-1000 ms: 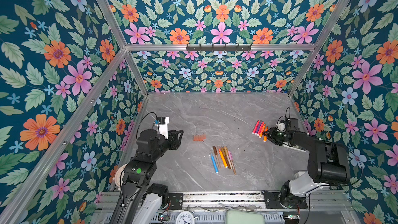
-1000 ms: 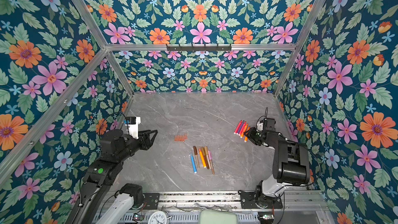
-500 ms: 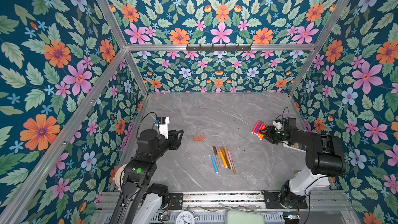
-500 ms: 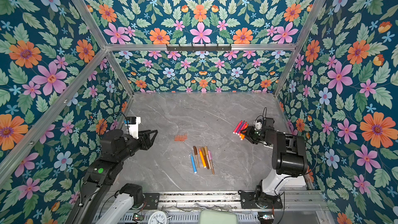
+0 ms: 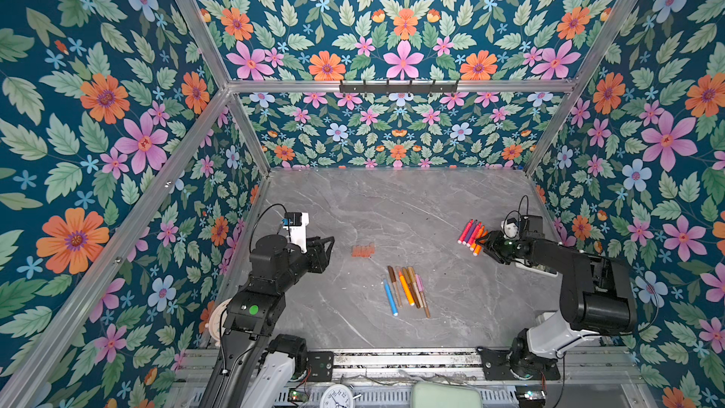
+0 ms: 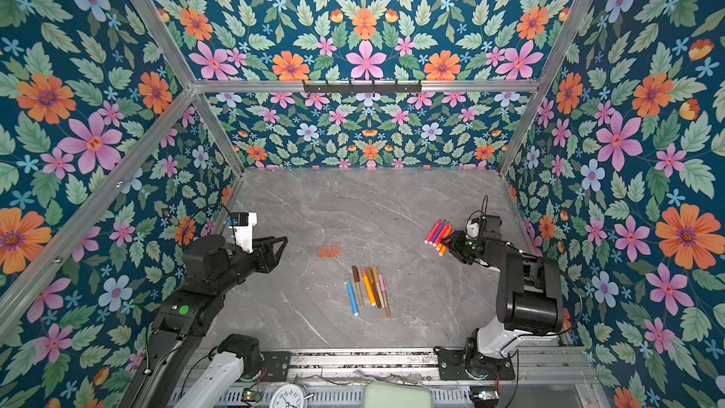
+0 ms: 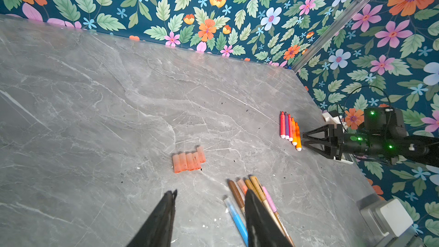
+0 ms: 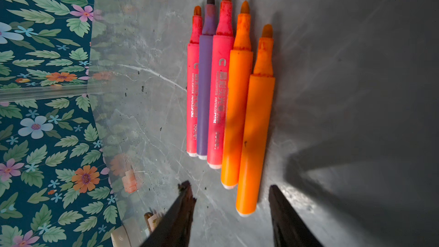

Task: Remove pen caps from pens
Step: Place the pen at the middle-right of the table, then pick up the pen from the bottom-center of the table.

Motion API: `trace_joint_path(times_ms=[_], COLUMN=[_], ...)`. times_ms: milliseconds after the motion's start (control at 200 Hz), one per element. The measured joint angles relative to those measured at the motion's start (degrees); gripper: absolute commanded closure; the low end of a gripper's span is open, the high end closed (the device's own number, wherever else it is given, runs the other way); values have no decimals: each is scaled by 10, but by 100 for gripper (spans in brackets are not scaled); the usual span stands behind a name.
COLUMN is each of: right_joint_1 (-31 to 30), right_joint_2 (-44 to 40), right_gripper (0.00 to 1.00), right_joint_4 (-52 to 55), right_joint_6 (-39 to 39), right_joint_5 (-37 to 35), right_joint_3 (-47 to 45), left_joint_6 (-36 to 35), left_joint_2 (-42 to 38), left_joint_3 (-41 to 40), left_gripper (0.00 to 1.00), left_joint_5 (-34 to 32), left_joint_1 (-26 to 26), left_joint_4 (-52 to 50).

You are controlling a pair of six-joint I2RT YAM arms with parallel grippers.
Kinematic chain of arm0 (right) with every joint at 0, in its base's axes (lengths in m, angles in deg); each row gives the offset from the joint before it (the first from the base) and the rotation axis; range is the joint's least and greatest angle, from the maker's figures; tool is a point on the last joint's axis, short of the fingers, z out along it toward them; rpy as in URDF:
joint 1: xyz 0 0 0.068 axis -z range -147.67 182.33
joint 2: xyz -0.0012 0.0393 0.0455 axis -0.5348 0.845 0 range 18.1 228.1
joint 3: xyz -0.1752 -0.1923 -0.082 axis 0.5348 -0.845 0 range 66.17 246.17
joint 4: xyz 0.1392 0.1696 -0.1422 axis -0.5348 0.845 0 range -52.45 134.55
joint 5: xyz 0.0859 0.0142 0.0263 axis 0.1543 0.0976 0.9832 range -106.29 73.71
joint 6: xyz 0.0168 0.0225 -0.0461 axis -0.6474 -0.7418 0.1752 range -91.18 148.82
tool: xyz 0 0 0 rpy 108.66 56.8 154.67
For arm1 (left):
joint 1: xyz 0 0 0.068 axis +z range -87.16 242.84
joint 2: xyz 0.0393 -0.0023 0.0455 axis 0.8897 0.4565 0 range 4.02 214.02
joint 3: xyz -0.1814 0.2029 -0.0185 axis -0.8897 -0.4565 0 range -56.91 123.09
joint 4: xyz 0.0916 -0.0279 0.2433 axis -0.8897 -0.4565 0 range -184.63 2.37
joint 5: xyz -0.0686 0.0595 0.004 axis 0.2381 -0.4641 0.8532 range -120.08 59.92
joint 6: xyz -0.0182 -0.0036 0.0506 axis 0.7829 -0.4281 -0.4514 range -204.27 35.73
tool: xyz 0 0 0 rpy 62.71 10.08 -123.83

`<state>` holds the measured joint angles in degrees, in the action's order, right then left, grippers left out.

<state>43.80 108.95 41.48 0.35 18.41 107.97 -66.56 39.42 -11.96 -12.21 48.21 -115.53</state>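
At the table's right side, the black right gripper [image 8: 230, 186] is gaping empty beside five uncapped pink, purple, orange plastic pens [image 8: 219, 96]; left gripper [image 7: 211, 192] likewise gaping.

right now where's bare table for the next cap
Far half of the table is bare, as is the gap between the orange caps and the uncapped pens. Crowded: the pen cluster at front centre, and beside the right gripper.
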Motion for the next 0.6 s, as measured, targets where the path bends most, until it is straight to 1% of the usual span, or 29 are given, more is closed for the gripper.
trace_joint_path(times_ms=[120,200,235,265,280,305,310,320,330,350,360,365,375,445,485,600], right_joint_1=[-7,-31,-49,-66,-76,-95,-100,-106,-115,-132,-141,-144,-155,-234,-289,-453], right_joint_2=[-32,-71,-93,-111,-121,-138,-143,-148,-156,-170,-178,-180,-189,-239,-269,-334], right_gripper=[49,48,46,43,37,34,33,26,20,16,6,4,2,1,1,1], right_joint_4=[14,26,30,33,35,38,40,41,42,47,49,49,50,68,87,146], right_joint_6=[1,-6,-18,-28,-33,-45,-50,-56,-63,-75,-80,-81,-86,-138,-160,-250], right_joint_5=[-5,0,3,7,8,11,11,11,13,12,12,12,13,-9,-35,-163], right_joint_3=[-6,-10,-10,-10,-9,-5,-4,-3,-1,5,7,8,12,47,77,174], left_joint_6=[0,0,0,0,0,0,0,0,0,0,0,0,0,0,0,0], left_joint_2=[1,4,7,9,10,12,13,14,15,17,19,19,19,25,28,31], left_joint_3=[0,0,0,0,0,0,0,1,1,1,1,1,1,1,1,1], left_gripper=[50,51,51,51,51,51,51,51,51,51,51,51,51,51,51,51], left_joint_5=[0,-1,-2,-2,-2,-2,-2,-2,-2,-2,-2,-2,-2,-2,-2,-2], left_joint_1=[0,0,0,1,1,1,1,1,1,1,1,1,1,1,1,1], left_joint_4=[0,0,0,0,0,0,0,0,0,0,0,0,0,0,0,0])
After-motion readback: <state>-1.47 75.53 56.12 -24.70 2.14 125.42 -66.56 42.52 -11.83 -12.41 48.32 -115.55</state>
